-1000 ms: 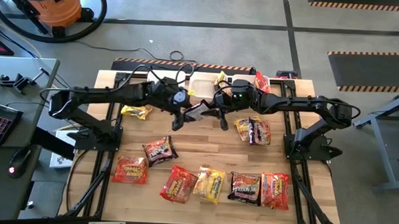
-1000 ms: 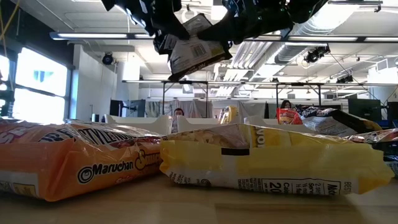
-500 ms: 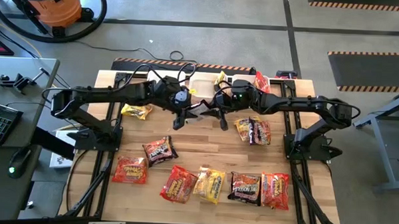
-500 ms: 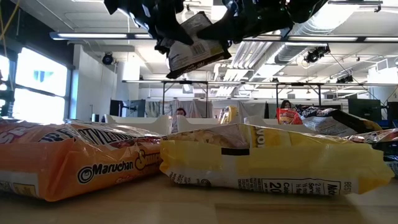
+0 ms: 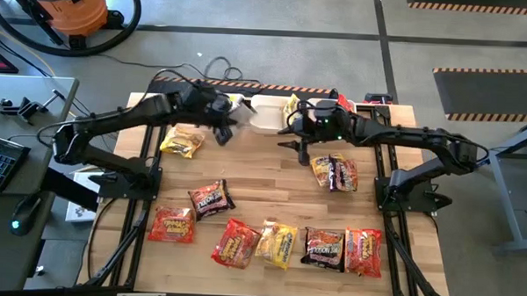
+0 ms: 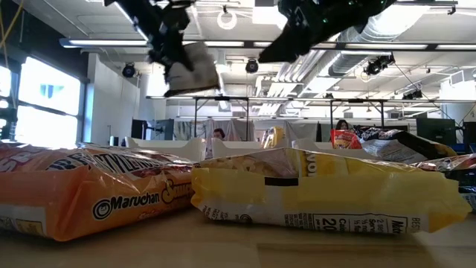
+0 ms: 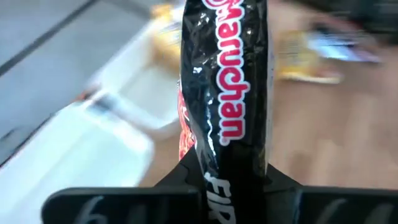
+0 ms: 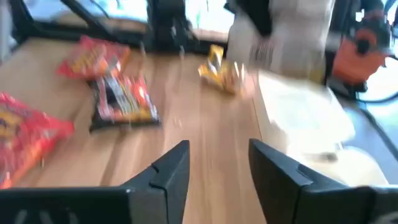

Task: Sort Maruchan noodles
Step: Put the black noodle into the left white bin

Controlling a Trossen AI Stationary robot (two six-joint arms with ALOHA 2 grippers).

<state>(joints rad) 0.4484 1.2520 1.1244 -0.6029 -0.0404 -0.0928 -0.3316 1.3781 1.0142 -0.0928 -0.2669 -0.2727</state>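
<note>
Along the near edge of the wooden table [image 5: 271, 197] we see a row of Maruchan packets: an orange-red packet [image 5: 172, 224] at the left, a red packet [image 5: 235, 244], a yellow packet [image 5: 277, 243], a dark packet [image 5: 324, 248] and another red packet [image 5: 364, 251] at the right. In the low view the orange-red one and the yellow one lie closest to the lens, edge to edge. A little farther in, another dark packet [image 5: 211, 199] lies alone left of centre. Beyond that, on the right side, a yellow packet and a dark packet [image 5: 336, 172] overlap just below the right arm, and on the left a single yellow packet [image 5: 181, 145] lies beside the left arm. Over the middle of the table the right gripper [image 5: 302, 152] hangs with its fingers [image 8: 174, 171] spread apart and nothing between them. Farther back and to the left, the left gripper [image 5: 222, 129] pinches a dark Maruchan packet [image 7: 224, 93] by one end, holding it in the air near the white bins [image 5: 266, 113] at the far edge; in the low view the packet [image 6: 190, 71] hangs high above the tabletop. At the far edge we see a yellow packet [image 5: 290, 103] standing in one bin and a red one [image 5: 345, 106] farther right. Past the table an orange shop vacuum [image 5: 71, 5] stands on the floor.
</note>
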